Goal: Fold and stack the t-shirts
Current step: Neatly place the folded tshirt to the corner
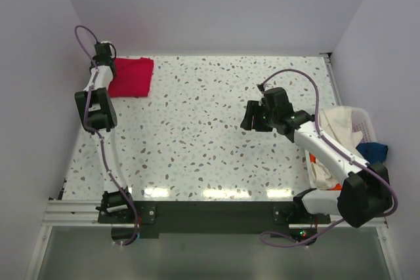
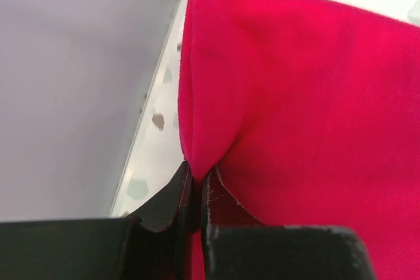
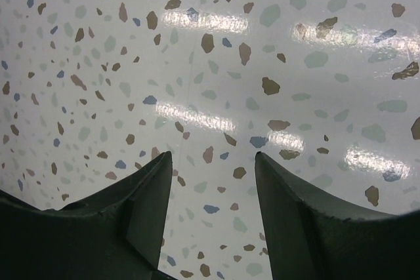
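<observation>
Crimson-red folded cloth t-shirt [image 1: 131, 77], far left: placing step, edge pinched in left gripper [image 2: 197, 178]; right gripper [image 3: 213, 168] spread, empty. Release next.

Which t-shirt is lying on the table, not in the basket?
The red t-shirt, at the far left corner, pinched by the left gripper. The cream t-shirt and blue t-shirt sit in the basket.

One red t-shirt [image 1: 130, 77] at the far left corner. By the right edge, one basket [image 1: 365, 120] with three more: cream shirt [image 1: 338, 126], blue shirt [image 1: 374, 151], orange shirt [image 1: 336, 187].
</observation>
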Robot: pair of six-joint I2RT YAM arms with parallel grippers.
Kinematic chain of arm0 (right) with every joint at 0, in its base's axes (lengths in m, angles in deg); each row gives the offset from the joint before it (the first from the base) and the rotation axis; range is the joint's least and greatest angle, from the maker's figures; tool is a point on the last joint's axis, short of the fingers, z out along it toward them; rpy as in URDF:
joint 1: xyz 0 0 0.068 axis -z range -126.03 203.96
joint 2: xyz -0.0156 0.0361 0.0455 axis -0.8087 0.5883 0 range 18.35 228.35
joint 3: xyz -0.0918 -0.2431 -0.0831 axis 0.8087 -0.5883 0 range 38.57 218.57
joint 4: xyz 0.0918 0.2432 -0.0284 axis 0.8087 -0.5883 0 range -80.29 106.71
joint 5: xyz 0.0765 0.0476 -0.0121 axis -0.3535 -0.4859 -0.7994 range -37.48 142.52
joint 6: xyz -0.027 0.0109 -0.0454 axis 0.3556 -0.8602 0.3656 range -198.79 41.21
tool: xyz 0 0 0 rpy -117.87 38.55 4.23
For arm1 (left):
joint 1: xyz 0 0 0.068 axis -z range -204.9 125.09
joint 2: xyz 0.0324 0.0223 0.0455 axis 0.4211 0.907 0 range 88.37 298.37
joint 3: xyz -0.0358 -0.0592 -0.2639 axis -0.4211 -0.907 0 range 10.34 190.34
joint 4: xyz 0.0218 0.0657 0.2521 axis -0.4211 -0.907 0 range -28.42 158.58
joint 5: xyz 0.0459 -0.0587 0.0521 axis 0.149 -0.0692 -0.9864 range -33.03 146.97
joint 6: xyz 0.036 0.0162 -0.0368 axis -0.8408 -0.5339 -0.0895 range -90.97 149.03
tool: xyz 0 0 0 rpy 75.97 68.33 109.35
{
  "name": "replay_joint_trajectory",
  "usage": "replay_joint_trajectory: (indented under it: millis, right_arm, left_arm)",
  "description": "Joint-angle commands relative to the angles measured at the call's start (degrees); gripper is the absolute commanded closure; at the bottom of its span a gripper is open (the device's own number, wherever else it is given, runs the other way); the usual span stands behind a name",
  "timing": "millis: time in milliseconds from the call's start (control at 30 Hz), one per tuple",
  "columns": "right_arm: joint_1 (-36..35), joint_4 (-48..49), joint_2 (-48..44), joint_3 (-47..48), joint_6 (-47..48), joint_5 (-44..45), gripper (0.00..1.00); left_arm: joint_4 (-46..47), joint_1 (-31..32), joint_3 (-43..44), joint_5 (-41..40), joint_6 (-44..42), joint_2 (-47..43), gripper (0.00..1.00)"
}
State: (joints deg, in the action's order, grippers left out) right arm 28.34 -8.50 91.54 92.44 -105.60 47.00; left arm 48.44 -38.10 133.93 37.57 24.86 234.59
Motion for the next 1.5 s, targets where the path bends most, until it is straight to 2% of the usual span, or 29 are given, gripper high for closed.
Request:
replay_joint_trajectory:
  millis: [0,233,333,400,433,500,533,600,633,700,1000,1133,1233,1467]
  right_arm:
    - [-0.3,2.36,1.08,-0.16,1.06,0.95,0.43]
    - [-0.3,2.97,3.45,0.71,1.23,1.56,0.43]
    - [-0.3,3.42,4.15,0.98,1.14,1.48,0.43]
    - [-0.3,3.59,4.24,1.07,1.23,1.56,0.43]
    - [-0.3,3.68,4.42,0.98,1.23,1.48,0.43]
    - [-0.3,3.76,4.51,0.98,1.32,1.39,0.43]
    - [-0.3,3.85,4.51,0.98,1.32,1.3,0.43]
    - [-0.39,3.77,4.51,1.07,1.41,0.95,0.43]
    - [-0.3,3.85,4.42,0.98,1.32,0.95,0.43]
    - [-0.3,3.94,4.07,0.8,1.32,1.12,0.43]
    - [-0.3,4.29,3.72,0.19,1.14,0.6,0.42]
    - [-0.3,4.82,3.54,-1.04,0.79,0.68,0.42]
    - [-0.3,5.43,3.54,-1.66,0.27,0.77,0.42]
    - [-0.3,6.22,2.84,-3.06,-0.35,0.42,0.45]
  left_arm:
    - [1.6,-1.57,4.2,3.14,-1.64,4.25,1.0]
    - [3.97,-2.1,6.05,4.54,-1.81,5.49,0.99]
    - [4.06,-2.19,7.01,4.37,-1.03,5.66,0.94]
    - [4.76,-2.1,6.93,3.93,-0.5,5.23,0.87]
    - [5.02,-2.19,7.01,3.23,-0.15,4.7,0.77]
    - [5.37,-2.19,6.67,3.92,0.03,3.82,0.71]
    - [5.55,-2.19,6.49,4.71,0.29,2.6,0.61]
    - [6.16,-2.19,5.35,5.33,1.34,1.01,0.5]
    - [6.6,-2.19,4.82,5.77,1.53,-0.65,0.24]
    - [7.65,-2.1,3.16,6.12,2.49,-2.5,0.17]
    - [11.96,-2.1,-6.85,6.21,7.15,-13.93,0.11]
    - [14.6,-1.32,-12.84,12.79,8.3,-17.53,0.11]
    - [14.43,0.79,-16.44,13.77,8.47,-18.07,0.12]
    - [19.16,5.19,-34.53,13.42,13.56,-25.35,0.17]
